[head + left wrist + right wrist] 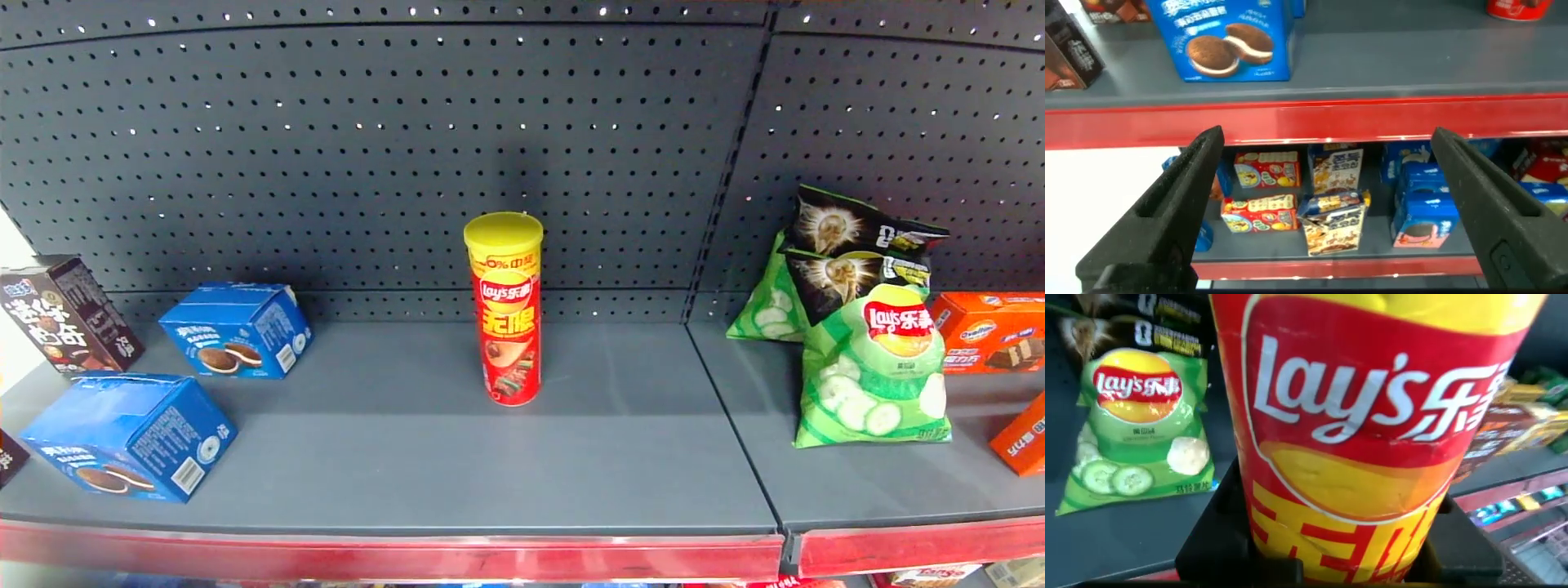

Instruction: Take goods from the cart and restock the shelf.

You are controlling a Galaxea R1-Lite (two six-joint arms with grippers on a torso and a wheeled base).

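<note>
**Right gripper holds a can of chips; left gripper open at the shelf's front edge**

The right gripper (1339, 551) is clamped on a can of chips (1372, 433), red with a yellow band. Its dark fingers (1212, 535) press against both sides of the can's lower part. Beyond that can, a green bag of chips (1135, 429) lies on the grey shelf (1135, 539), with a black bag (1118, 318) just behind it.

The left gripper (1327, 216) is spread wide and holds nothing. It hangs in front of the shelf's red front edge (1372, 122), and between its fingers small boxes (1290, 200) show on the lower shelf. Above the red edge, the front cookie box (1229, 37), blue, stands on the shelf board.

In the head view a second can (504, 309) stands upright with its yellow lid on, alone in the middle of the shelf and toward the pegboard back (367, 147). To the robot's left, the front cookie box sits near the red edge. A back cookie box (237, 329) lies farther in, and a dark box (69, 314) stands at the far left. To the robot's right, past the joint in the shelf board, the green bag leans among other green and black bags. Orange boxes (992, 331) lie beside them at the far right.
</note>
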